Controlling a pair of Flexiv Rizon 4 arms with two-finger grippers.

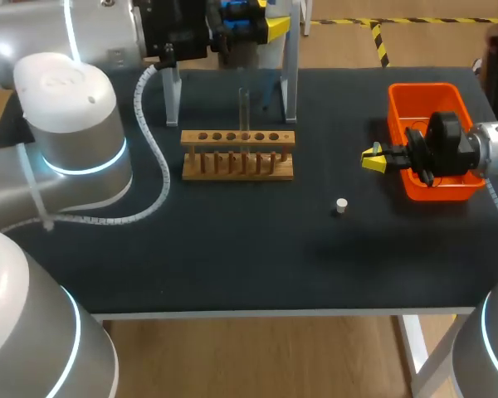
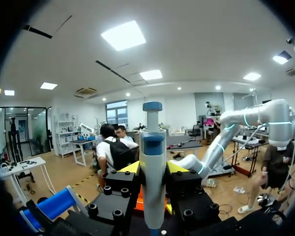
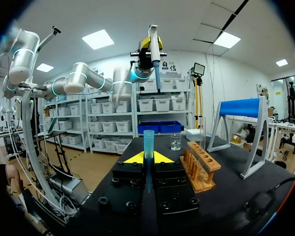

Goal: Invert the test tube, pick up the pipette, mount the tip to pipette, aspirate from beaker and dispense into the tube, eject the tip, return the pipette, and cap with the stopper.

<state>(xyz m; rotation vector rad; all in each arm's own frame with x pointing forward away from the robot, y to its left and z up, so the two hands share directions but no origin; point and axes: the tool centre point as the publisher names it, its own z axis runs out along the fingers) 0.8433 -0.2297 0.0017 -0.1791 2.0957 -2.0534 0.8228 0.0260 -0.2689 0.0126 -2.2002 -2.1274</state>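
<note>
Pipette vert., tube in rack, stopper loose

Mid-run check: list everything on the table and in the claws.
pipette: one, white and blue, in left claw
pipette tip: one, blue, in right claw
rack: one, wooden, table middle
test tube: one, clear, upright in rack
beaker: one, clear, on table beyond rack
stopper: one, white, loose on table
bin: one, orange, table's right side
stand: one, blue bar, table's back
left claw: yellow-tipped, shut on pipette
right claw: yellow-tipped, shut on pipette tip

One camera looks down from high. The right wrist one looks across the surface. Both show the rack.
</note>
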